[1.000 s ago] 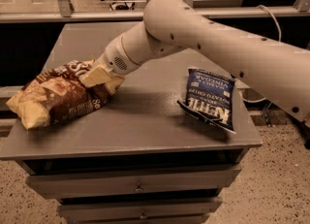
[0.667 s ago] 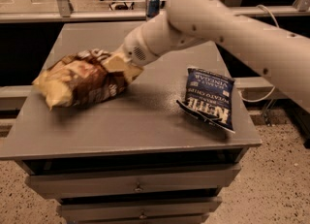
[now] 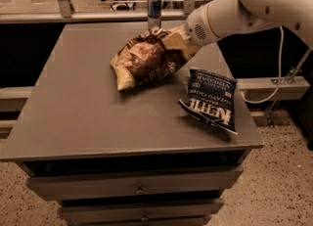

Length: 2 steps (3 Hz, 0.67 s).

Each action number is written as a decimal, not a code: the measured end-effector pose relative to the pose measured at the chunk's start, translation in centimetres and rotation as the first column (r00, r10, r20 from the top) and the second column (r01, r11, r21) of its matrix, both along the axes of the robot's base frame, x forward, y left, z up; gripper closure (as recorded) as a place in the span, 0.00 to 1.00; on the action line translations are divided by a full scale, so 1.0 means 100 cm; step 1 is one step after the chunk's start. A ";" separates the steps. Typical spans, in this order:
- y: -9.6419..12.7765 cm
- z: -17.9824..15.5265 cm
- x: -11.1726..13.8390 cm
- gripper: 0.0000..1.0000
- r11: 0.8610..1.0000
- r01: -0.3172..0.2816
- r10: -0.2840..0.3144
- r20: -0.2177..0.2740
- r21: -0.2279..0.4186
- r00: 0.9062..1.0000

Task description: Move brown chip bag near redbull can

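The brown chip bag (image 3: 144, 63) is held just over the grey cabinet top (image 3: 83, 107), right of centre towards the back, its pale end pointing front-left. My gripper (image 3: 177, 41) is shut on the bag's right end, with the white arm reaching in from the upper right. The redbull can (image 3: 154, 11) stands upright at the back edge, just behind the bag and a little apart from it.
A dark blue Kettle chip bag (image 3: 211, 100) lies at the front right of the top, close to the right edge. Drawers (image 3: 137, 186) run below the front edge. A rail and a chair base stand behind the cabinet.
My gripper has carried the brown chip bag from the left side of the top to the right and back, close to the redbull can. The Kettle bag has not moved.
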<state>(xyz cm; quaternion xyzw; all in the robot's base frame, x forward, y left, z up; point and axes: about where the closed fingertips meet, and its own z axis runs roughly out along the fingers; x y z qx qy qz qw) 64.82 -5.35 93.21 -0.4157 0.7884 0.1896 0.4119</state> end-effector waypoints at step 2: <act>-0.002 0.000 0.002 1.00 0.999 0.030 -0.029 0.015 -0.028 0.999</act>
